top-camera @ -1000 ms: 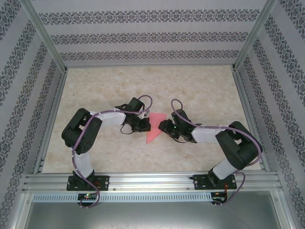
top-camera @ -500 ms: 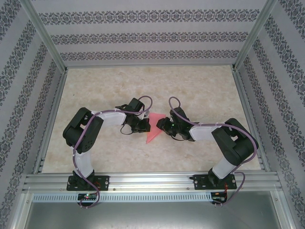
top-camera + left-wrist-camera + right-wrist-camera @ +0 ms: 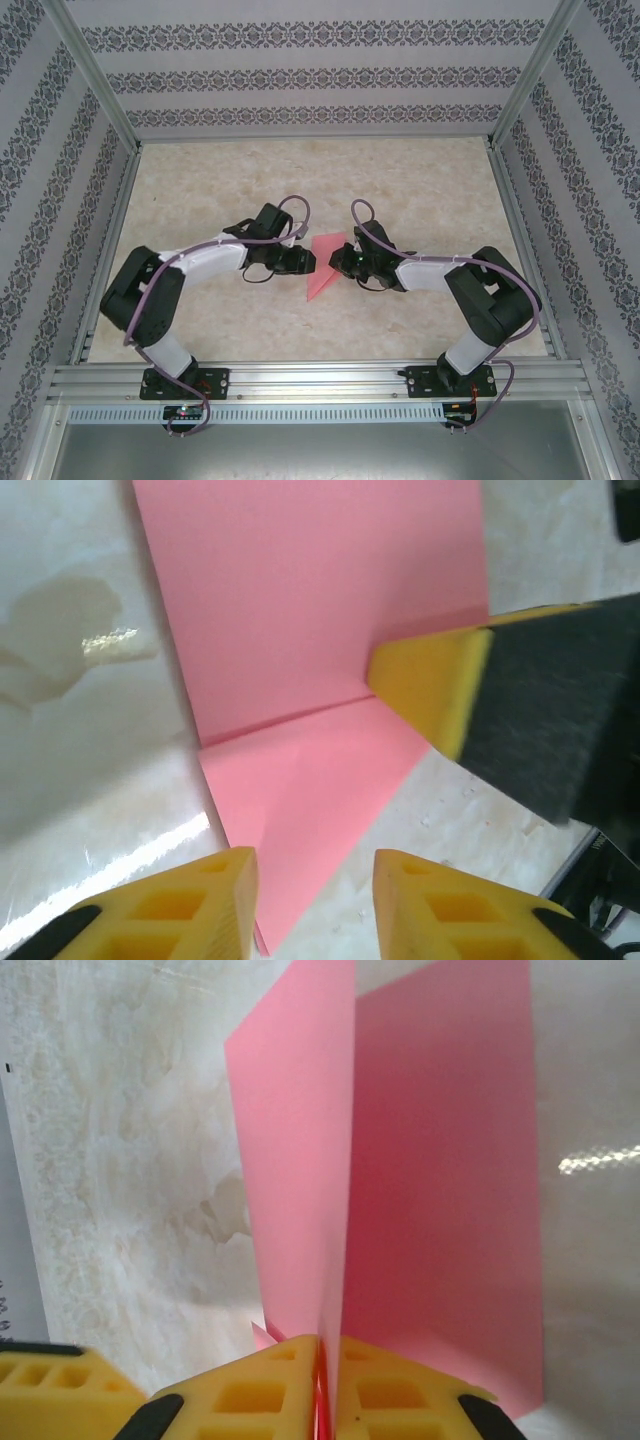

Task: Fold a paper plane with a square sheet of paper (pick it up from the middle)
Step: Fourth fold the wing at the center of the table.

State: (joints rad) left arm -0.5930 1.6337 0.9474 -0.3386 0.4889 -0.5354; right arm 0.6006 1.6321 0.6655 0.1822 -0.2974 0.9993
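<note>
The pink-red sheet of paper [image 3: 325, 264] lies mid-table between both grippers, folded into a pointed shape with its tip toward the near edge. In the left wrist view the paper [image 3: 310, 610] shows a crease and a triangular flap. My left gripper [image 3: 306, 262] [image 3: 312, 870] stands open, its yellow fingers apart on either side of the paper's pointed tip without pinching it. My right gripper [image 3: 340, 263] [image 3: 322, 1345] is shut on a raised fold of the paper [image 3: 400, 1180], which stands upright between its fingers. One right fingertip [image 3: 430, 695] presses at the crease.
The marble-patterned table [image 3: 420, 180] is boxed in by patterned walls and aluminium rails [image 3: 320, 378] along the near edge. A pale stain [image 3: 60, 640] marks the tabletop left of the paper. Open tabletop stretches behind the grippers.
My left gripper has opened and let go of the paper, and its arm has swung out to the left. My right gripper has shut on the paper's raised fold.
</note>
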